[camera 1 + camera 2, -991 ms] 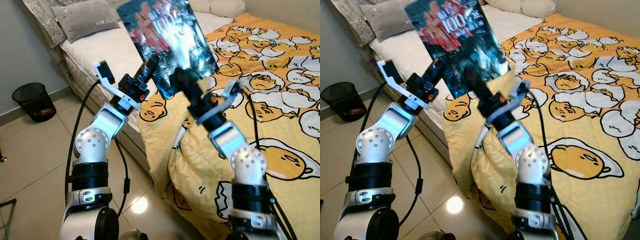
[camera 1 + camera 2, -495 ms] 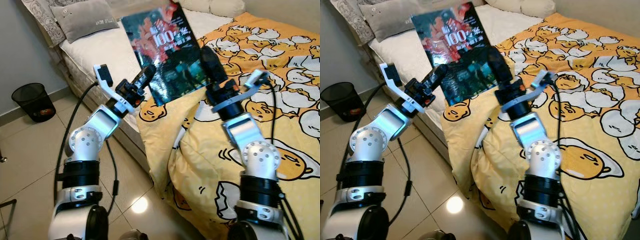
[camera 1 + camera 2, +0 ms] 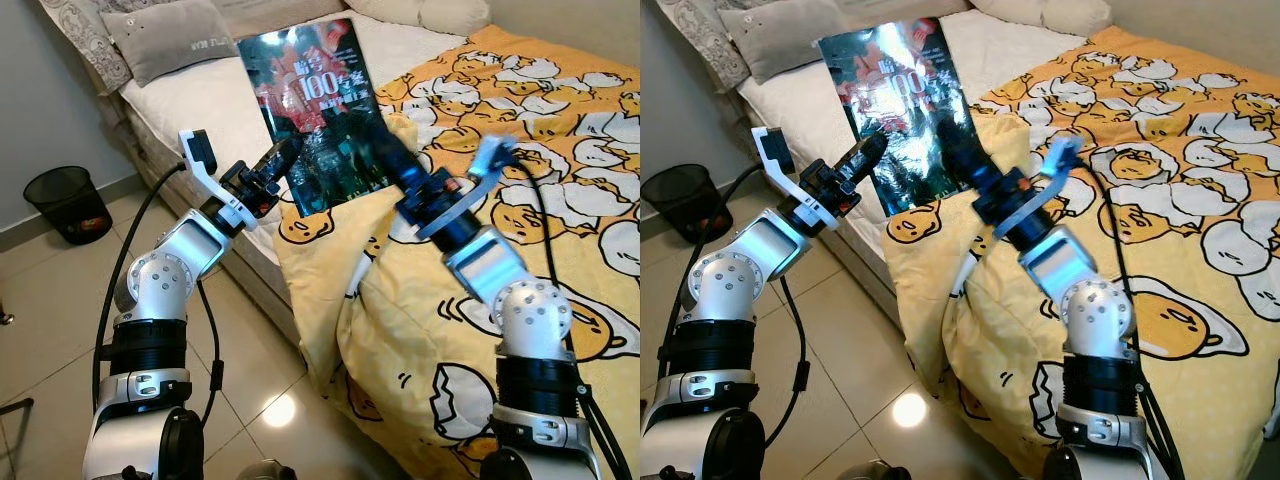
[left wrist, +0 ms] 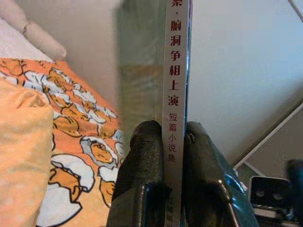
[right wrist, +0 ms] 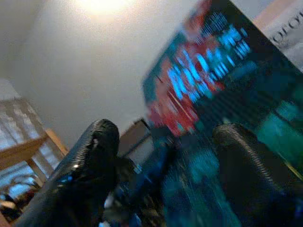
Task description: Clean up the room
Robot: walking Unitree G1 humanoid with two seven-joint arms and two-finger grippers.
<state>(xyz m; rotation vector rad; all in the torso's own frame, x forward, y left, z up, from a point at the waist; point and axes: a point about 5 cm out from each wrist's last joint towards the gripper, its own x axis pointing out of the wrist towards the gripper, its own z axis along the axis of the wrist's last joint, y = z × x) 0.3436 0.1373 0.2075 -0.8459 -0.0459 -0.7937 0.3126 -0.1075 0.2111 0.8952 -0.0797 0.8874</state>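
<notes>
A glossy dark book (image 3: pixel 318 105) with red and white lettering is held upright over the bed's edge. My left gripper (image 3: pixel 283 156) is shut on its lower left edge; the left wrist view has both black fingers (image 4: pixel 147 161) pressed on the book's spine (image 4: pixel 175 90). My right gripper (image 3: pixel 388 152) is at the book's lower right corner, in front of the cover. In the right wrist view its fingers (image 5: pixel 87 163) stand apart and open, with the blurred book cover (image 5: pixel 213 90) just beyond them.
A yellow duvet (image 3: pixel 560 150) printed with egg figures covers the bed and hangs over its near corner. A grey pillow (image 3: pixel 170 38) lies on the white mattress (image 3: pixel 215 95). A black waste bin (image 3: pixel 67 203) stands on the tiled floor at the left.
The right gripper came off the book, drew away to the right, and has now swung back to its lower right corner. The book has sunk slightly, still in the left gripper.
</notes>
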